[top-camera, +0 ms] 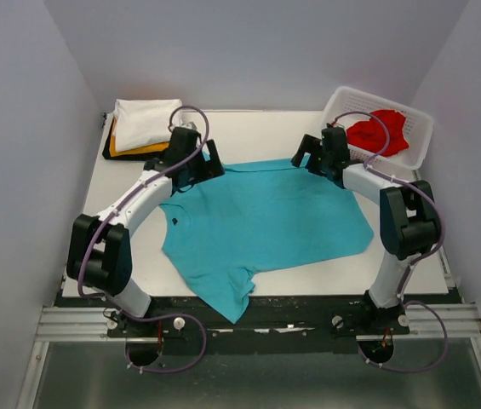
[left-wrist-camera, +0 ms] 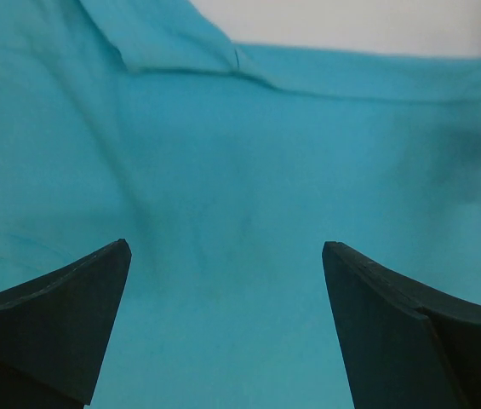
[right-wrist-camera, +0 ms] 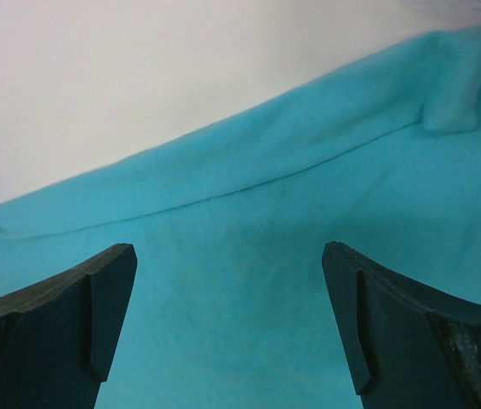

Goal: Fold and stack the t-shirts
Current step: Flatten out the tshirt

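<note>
The teal t-shirt (top-camera: 266,221) is laid flat in the middle of the frame, seemingly spread for a first fold, with the left gripper (left-wrist-camera: 223,251) and right gripper (right-wrist-camera: 227,251) empty, jaws apart, over its upper edge, so a pinch on that edge is called for.

1. The white-and-black left arm (top-camera: 134,203) and its twin, the right arm (top-camera: 366,177), are smooth white tube links joined by bulky black joint housings.
2. A thin lilac cable (top-camera: 189,107) loops along each arm and curls below its base.
3. The black left gripper (left-wrist-camera: 223,256) and black right gripper (right-wrist-camera: 227,256) end in matte wedge-shaped fingers (right-wrist-camera: 393,324).
4. Small silver round fittings (top-camera: 179,323), possibly bolts, sit by each base.
</note>
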You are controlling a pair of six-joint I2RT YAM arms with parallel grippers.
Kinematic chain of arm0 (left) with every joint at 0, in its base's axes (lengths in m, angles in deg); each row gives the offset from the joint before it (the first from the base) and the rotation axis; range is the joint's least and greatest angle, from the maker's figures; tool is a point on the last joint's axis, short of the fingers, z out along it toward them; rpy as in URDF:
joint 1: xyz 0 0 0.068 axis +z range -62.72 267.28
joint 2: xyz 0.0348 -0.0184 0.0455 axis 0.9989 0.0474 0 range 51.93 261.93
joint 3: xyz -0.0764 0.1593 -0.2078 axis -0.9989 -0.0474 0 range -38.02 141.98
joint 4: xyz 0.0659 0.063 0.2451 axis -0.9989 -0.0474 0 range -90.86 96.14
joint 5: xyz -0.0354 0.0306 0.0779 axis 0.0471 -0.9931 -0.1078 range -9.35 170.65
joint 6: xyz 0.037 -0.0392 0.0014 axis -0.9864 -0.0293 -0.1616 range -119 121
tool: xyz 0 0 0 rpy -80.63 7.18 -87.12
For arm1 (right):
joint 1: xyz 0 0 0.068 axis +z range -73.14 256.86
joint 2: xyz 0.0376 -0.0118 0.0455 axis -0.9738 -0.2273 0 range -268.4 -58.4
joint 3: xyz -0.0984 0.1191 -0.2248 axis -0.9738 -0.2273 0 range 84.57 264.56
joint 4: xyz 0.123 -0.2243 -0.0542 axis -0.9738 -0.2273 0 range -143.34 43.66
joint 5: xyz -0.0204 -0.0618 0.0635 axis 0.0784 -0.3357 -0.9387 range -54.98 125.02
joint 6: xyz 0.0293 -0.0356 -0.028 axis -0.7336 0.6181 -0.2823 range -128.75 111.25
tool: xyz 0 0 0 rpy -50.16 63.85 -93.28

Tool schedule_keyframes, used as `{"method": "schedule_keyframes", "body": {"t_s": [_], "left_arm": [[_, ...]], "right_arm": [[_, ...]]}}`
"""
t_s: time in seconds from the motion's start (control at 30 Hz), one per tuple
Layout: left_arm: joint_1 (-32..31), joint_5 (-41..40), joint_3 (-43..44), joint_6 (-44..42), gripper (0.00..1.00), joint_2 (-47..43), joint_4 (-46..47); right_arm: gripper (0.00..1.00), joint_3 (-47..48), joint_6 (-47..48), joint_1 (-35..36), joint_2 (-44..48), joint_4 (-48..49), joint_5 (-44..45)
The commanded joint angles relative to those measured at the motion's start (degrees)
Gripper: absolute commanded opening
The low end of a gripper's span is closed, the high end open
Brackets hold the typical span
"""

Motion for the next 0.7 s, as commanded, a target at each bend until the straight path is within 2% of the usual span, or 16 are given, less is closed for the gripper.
{"method": "schedule_keyframes", "body": {"t_s": [0.0, 0.2, 0.67], "left_arm": [[-4.7, 7.8, -9.1, 4.2, 0.99, -1.1, 5.6], [-7.2, 9.3, -15.7, 7.1, 0.99, -1.0, 7.7], [-8.1, 2.6, -25.6, 7.9, 0.99, -4.3, 0.5]], "right_arm": [[1.00, 2.1, 1.0, 1.5, -3.4, 0.8, -4.3], [1.00, 8.0, 0.7, 2.6, -10.7, 1.9, -2.6], [1.00, 18.6, 0.0, 2.6, -22.2, 3.3, 6.0]]}}
